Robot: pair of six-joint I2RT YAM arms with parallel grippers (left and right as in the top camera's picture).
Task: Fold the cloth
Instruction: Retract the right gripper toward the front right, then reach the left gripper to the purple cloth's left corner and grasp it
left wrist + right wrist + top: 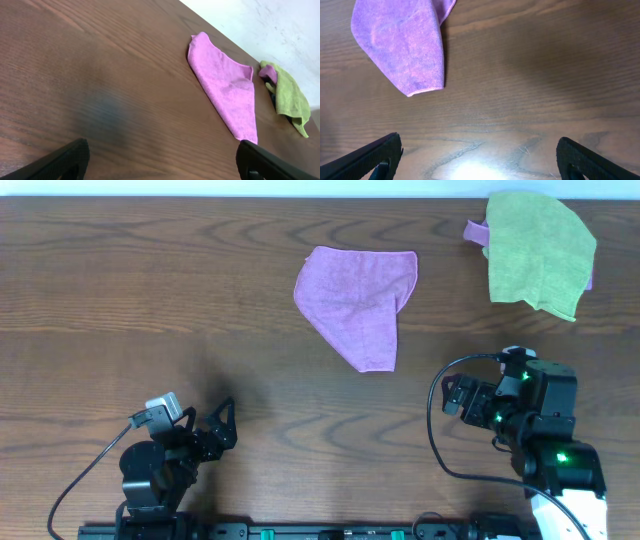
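Observation:
The purple cloth (356, 298) lies on the wooden table at upper centre, folded into a rough triangle with its point toward the near edge. The left wrist view shows the cloth (225, 85) far ahead to the right. In the right wrist view the cloth (402, 42) is ahead at upper left. My left gripper (222, 423) rests at the near left, far from the cloth, open with bare wood between its fingers (55, 162). The right gripper (452, 395) sits at the near right, open and empty, its fingers (370, 157) wide apart over the wood.
A lime-green cloth (538, 252) lies at the far right corner, over a bit of another purple fabric (474, 230). The table's far edge (300, 192) meets a white wall. Black cables (440, 430) loop beside the right arm.

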